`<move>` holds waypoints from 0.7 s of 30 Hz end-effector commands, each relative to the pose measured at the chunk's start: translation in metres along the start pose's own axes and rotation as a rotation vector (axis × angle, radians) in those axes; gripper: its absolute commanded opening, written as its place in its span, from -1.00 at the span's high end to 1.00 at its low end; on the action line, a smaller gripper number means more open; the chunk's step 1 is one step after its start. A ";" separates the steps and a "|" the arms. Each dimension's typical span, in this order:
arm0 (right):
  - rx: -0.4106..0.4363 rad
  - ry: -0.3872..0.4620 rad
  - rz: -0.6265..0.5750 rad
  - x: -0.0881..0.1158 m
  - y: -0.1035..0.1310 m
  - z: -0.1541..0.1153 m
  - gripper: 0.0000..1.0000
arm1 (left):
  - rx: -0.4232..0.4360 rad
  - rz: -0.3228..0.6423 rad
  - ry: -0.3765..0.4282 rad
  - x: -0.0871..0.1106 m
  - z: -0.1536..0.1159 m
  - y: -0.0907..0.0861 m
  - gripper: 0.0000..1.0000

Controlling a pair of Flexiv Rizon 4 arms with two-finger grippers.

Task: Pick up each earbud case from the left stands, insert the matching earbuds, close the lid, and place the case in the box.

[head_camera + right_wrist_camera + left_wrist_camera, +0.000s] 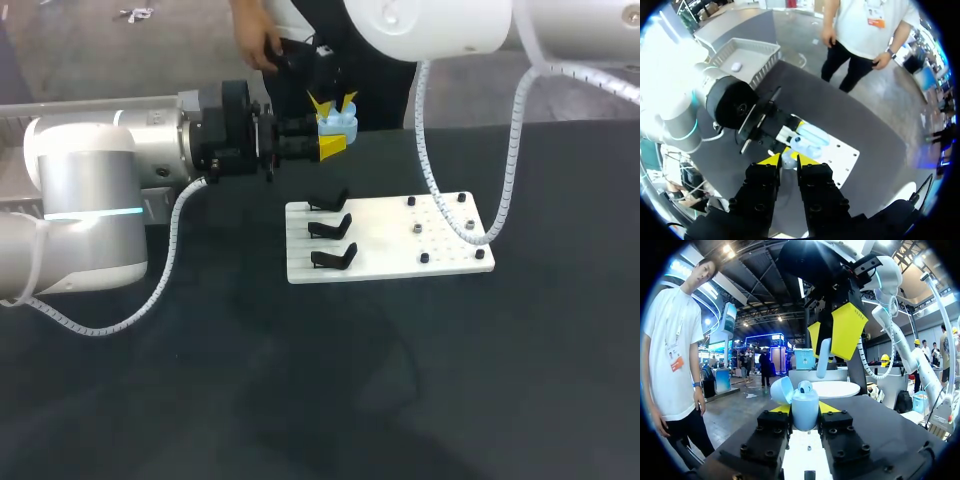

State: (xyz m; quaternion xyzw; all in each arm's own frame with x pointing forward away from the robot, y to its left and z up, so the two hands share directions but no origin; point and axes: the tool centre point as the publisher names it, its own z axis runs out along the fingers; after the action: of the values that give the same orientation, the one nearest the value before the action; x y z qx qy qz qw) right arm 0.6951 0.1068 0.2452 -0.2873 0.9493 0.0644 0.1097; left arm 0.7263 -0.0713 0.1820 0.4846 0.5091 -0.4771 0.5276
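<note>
My left gripper point(805, 414) is shut on a light blue earbud case point(804, 409), held upright with its lid swung open; one earbud point(805, 386) sits inside. In the head view the case point(338, 124) hangs above the table behind the white stand board. Straight above it, my right gripper point(836, 335) is shut on a pale earbud point(823, 357), stem between the yellow fingers. From the right wrist view, that gripper point(786, 160) has the earbud point(788, 159) at its tips, just over the open case point(811, 137).
A white board point(400, 245) carries three empty black stands point(331, 227) on its left and small pegs point(424, 258) on its right. A grey basket point(760, 50) with one white case point(736, 66) stands beyond my left arm.
</note>
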 end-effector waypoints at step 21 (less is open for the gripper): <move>-0.004 -0.016 -0.028 -0.005 -0.006 0.010 1.00 | -0.005 0.001 0.000 0.000 0.000 -0.001 1.00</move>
State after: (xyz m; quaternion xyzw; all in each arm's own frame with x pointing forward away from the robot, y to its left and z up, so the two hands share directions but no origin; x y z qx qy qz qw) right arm 0.7034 0.1061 0.2382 -0.3000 0.9445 0.0666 0.1162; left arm 0.7263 -0.0713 0.1820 0.4846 0.5091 -0.4771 0.5276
